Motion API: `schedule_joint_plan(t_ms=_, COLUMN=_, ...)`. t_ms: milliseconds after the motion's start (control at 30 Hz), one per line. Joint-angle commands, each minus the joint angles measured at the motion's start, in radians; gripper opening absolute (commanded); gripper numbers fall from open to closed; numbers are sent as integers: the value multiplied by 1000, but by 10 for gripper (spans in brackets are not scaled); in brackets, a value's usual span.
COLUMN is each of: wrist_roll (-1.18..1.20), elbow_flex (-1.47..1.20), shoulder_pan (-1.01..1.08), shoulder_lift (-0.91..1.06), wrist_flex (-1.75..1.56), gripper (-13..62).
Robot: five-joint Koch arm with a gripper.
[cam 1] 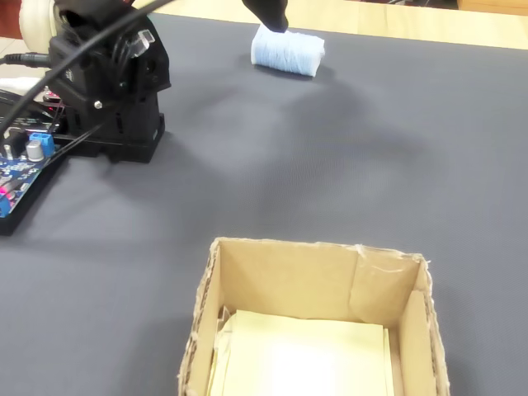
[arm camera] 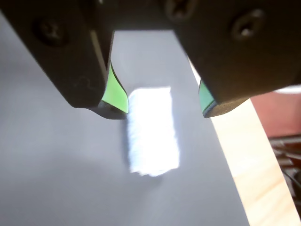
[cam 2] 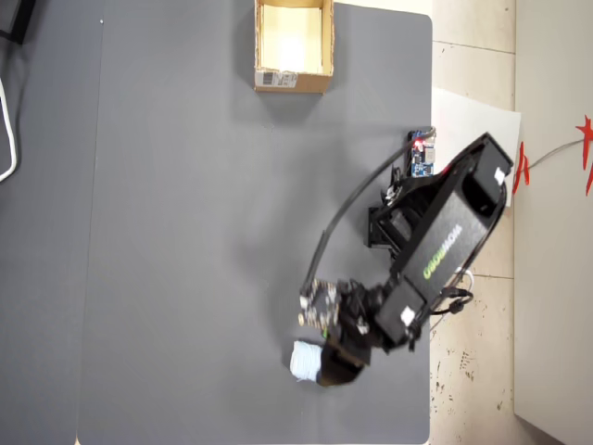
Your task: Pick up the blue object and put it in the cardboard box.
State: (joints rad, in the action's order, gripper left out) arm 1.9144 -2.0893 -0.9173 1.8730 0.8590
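Grey matting [cam 2: 185, 232] covers the bench, and we see it running nearly edge to edge in the overhead view. Next in size is the black arm [cam 2: 445, 246], which reaches from its base near the right edge of the mat toward the lower edge in that view. At the top edge sits the cardboard box [cam 2: 294, 46], open side up, pale yellow inside, a white label on its near wall. Well apart from it, close to the lower edge, lies the blue object [arm camera: 153, 132], flat on the mat. We see the gripper [arm camera: 162, 110] hanging over the object's end with its jaws spread, green pads showing, nothing between them
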Motion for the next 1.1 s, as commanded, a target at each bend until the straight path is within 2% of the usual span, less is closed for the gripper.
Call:
schedule_joint_plan(t_ms=0, wrist_roll=9, elbow_flex=97, shoulder_pan=-18, shoulder_lift=-12, wrist_flex=-5, gripper=294)
schedule_joint_plan(t_ms=267, wrist_roll=3, elbow_flex=215, shoulder_pan=-48, shoulder_lift=-218, wrist_flex=-14, gripper=316)
schedule_joint_plan(t_ms=867, wrist_roll=35, elbow_flex=114, shoulder_pan=-11, shoulder_lift=-382, wrist_flex=-9, gripper=308)
schedule_joint_plan(t_ms=1000, wrist_roll=35, elbow_flex=112, shoulder_pan=-12, shoulder_lift=-433, wrist_flex=-25, gripper=287)
schedule_joint_plan(t_ms=1067, wrist_roll=26, elbow_flex=126, shoulder_pan=-11, shoulder_lift=-454, wrist_flex=-21, gripper=235)
